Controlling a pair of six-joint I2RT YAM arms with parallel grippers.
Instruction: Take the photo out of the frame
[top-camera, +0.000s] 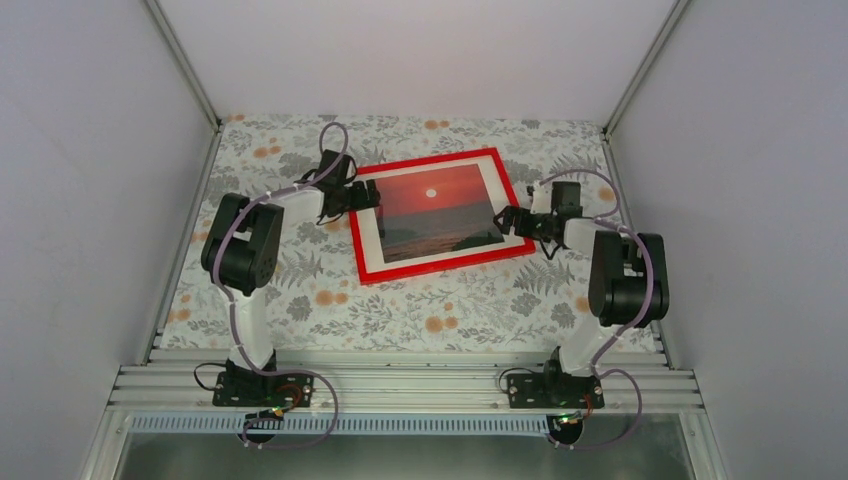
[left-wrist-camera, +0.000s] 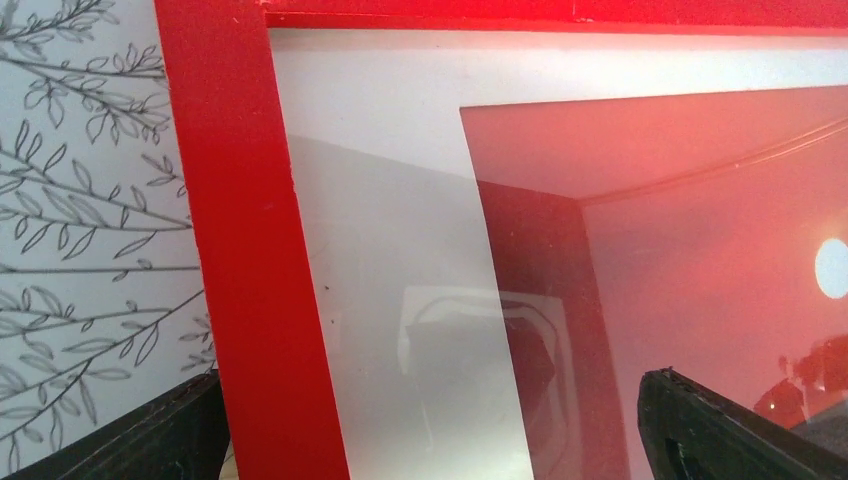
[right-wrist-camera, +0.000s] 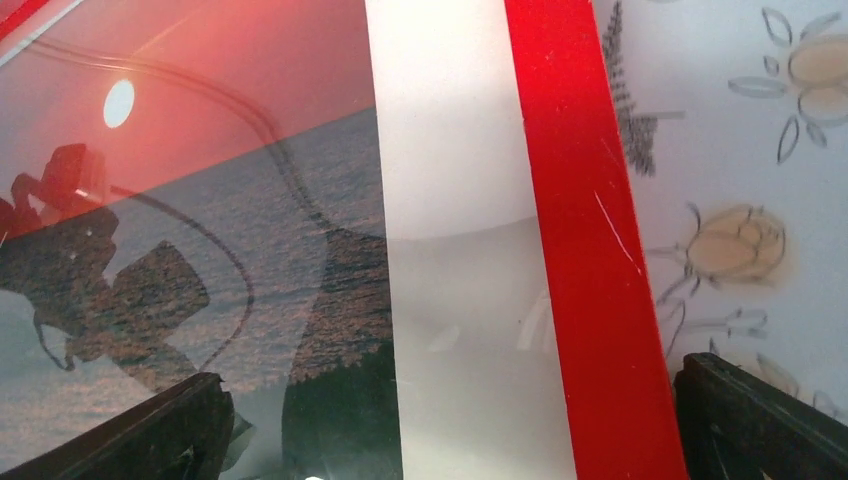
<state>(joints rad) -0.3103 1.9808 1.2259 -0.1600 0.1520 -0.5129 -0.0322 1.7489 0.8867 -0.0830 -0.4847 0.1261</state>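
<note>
The red frame (top-camera: 425, 160) lies face up on the floral table with the sunset photo (top-camera: 435, 205) inside it behind glass, bordered by a white mat. My left gripper (top-camera: 367, 195) is open at the frame's left edge. In the left wrist view its jaws (left-wrist-camera: 440, 440) straddle the red rim (left-wrist-camera: 230, 250) and the mat (left-wrist-camera: 380, 250), with the photo (left-wrist-camera: 720, 230) to the right. My right gripper (top-camera: 510, 220) is open at the frame's right edge. In the right wrist view its jaws (right-wrist-camera: 450, 430) straddle the rim (right-wrist-camera: 580, 250), the mat (right-wrist-camera: 450, 200) and the photo's edge (right-wrist-camera: 200, 200). Neither gripper holds anything.
A floral cloth (top-camera: 400, 310) covers the table. Grey walls enclose it on the left, right and back. A metal rail (top-camera: 400, 385) with both arm bases runs along the near edge. The glass reflects the arms and cables.
</note>
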